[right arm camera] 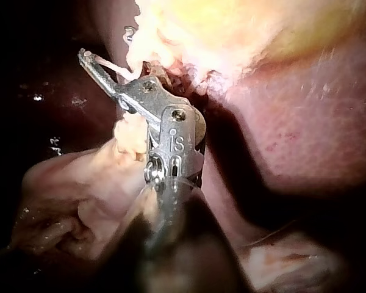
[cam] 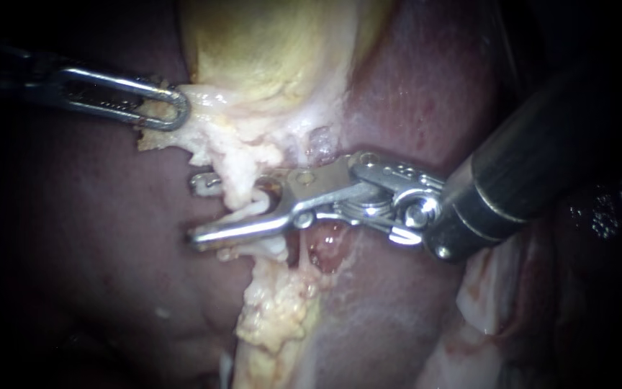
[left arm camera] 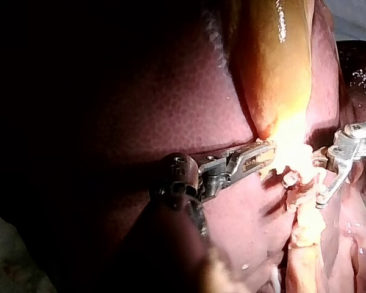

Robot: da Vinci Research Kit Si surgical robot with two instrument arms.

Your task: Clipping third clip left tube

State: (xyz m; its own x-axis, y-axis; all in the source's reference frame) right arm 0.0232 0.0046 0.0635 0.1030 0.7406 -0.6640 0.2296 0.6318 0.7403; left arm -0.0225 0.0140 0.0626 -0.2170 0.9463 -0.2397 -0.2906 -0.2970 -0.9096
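The left tube lies between the jaws of the right instrument, its long axis crossing them roughly at right angles, running from the gallbladder towards the fatty strand on the other side. Those jaws stand apart, one on each side of the tube, not closed on it. Well beyond the far jaw, the left instrument grips pale fatty tissue at the gallbladder's edge, with liver beneath.
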